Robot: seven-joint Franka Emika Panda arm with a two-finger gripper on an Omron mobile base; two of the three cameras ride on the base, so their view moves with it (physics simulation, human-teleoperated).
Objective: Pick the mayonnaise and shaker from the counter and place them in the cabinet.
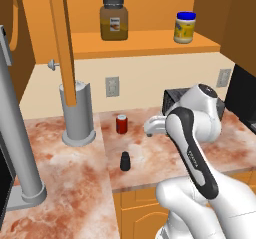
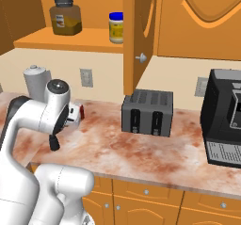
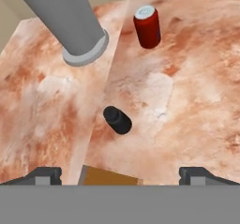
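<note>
The mayonnaise (image 1: pixel 184 27) is seen standing on the cabinet (image 1: pixel 150 42) shelf, right of the amber jar (image 1: pixel 114 19). The shaker (image 1: pixel 125 161) stands upright on the counter (image 1: pixel 150 168), near the red can (image 1: pixel 121 124). In the hand view, the gripper (image 3: pixel 120 175) is seen above the shaker (image 3: pixel 117 120), jaws wide apart, nothing held. The toaster (image 2: pixel 148 112) is shown fully and the coffee machine (image 2: pixel 225 118) partly in the right base view.

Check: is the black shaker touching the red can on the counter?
Apart. In the hand view the shaker and the red can stand with a wide stretch of bare counter between them; the left base view shows the same gap.
</note>
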